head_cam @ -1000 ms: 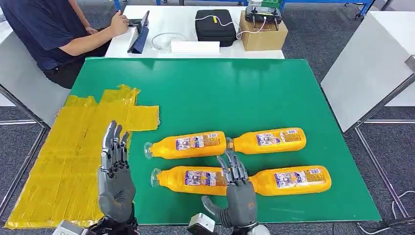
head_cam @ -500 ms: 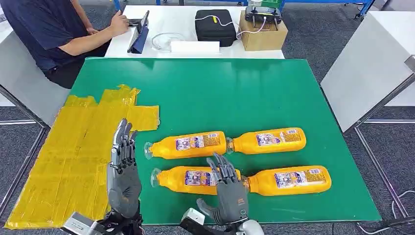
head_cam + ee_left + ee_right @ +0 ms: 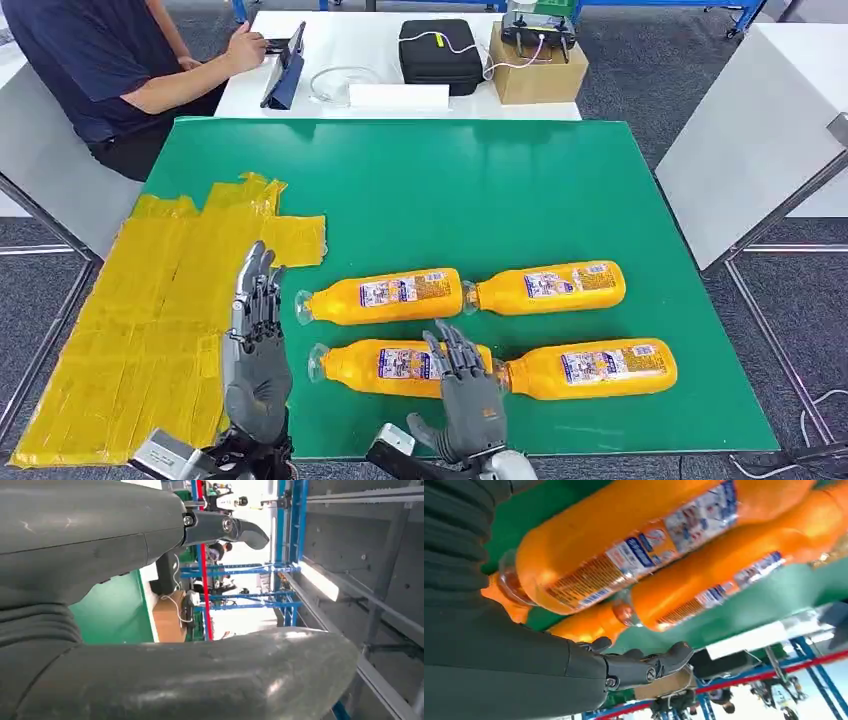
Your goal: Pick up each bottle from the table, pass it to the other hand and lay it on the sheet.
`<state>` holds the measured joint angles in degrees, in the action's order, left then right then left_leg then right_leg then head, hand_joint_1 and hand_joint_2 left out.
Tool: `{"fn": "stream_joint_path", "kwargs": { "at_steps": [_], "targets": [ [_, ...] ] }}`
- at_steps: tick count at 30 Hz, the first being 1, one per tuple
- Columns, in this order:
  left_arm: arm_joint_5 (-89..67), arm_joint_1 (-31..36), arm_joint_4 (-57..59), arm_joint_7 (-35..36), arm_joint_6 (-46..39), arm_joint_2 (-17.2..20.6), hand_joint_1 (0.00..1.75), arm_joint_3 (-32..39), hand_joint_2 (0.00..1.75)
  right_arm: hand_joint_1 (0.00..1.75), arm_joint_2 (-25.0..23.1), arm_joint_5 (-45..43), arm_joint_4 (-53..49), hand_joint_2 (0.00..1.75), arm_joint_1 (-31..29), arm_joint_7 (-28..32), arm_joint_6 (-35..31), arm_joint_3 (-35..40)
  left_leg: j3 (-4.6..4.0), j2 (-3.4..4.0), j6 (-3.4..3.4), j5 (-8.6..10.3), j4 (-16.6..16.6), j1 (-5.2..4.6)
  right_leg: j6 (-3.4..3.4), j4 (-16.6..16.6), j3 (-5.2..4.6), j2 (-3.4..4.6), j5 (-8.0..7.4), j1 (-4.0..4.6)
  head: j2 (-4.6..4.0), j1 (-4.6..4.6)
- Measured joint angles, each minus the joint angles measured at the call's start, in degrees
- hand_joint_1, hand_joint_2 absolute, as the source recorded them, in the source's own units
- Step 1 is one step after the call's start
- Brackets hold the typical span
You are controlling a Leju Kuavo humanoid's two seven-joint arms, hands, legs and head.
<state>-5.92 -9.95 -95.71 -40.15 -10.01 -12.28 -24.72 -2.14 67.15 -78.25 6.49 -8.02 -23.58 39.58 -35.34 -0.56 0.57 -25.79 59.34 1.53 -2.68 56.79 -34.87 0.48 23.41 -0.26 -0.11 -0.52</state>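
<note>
Nothing done yet — all four orange plastic bottles [image 3: 490, 325] lie on the green table [image 3: 450, 190], the crinkled yellow sheet [image 3: 150, 320] bare, the spread, empty right hand [image 3: 470, 400] over the near-left bottle [image 3: 390, 366] and the left hand [image 3: 255, 365] open — holding nothing.

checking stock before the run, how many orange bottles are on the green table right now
4, all lying on their sides in two rows: far left bottle, far right bottle, near left bottle with the right hand over its base, near right bottle. None on the yellow sheet.
</note>
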Motion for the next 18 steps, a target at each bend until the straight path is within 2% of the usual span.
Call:
{"fn": "stream_joint_path", "kwargs": {
  "at_steps": [18],
  "targets": [
    [0.42,0.32,0.37,0.00,1.79,-0.44,0.00,0.77,0.00,0.00,1.13,4.21,0.61,1.75,-1.11,-2.86,2.31,-0.02,0.00,0.01,0.00,0.00,0.00,0.00,0.00,0.00,0.00,0.00,0.00,0.00,0.00,0.02]
  ]
}}
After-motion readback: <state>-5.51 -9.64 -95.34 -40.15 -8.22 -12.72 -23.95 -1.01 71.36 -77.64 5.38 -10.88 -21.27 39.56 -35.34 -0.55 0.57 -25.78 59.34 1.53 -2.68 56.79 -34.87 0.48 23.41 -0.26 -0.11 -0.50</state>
